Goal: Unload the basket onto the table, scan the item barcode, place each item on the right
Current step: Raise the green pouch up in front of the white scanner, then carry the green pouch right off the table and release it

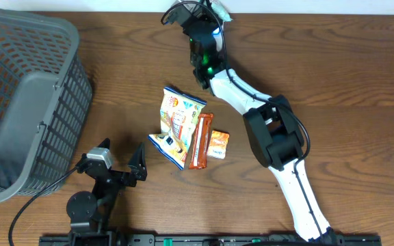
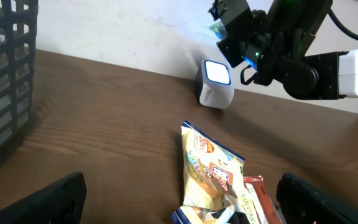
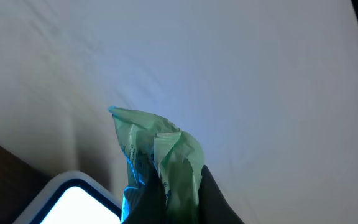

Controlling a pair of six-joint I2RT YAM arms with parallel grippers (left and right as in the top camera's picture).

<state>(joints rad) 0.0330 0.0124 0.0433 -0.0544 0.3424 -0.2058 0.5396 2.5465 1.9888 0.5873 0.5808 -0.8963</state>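
Observation:
A crumpled pale-green packet [image 3: 160, 152] sticks up between the dark fingers of my right gripper [image 3: 176, 202], which is shut on it. Just below and left of it is the white scanner [image 3: 73, 199], its window glowing bright. In the left wrist view the scanner [image 2: 216, 84] stands at the table's far edge, with the right gripper [image 2: 232, 28] holding the packet [image 2: 216, 28] just above it. From overhead the right gripper [image 1: 200, 17] is at the far edge and hides the scanner. My left gripper [image 1: 122, 157] is open and empty at the near side.
A grey mesh basket [image 1: 26, 102] fills the left side. Mid-table lie a yellow snack bag [image 1: 176, 113], a red-orange bar [image 1: 198, 140] and a small orange packet [image 1: 217, 145]. The right arm [image 1: 272, 137] spans the right-centre.

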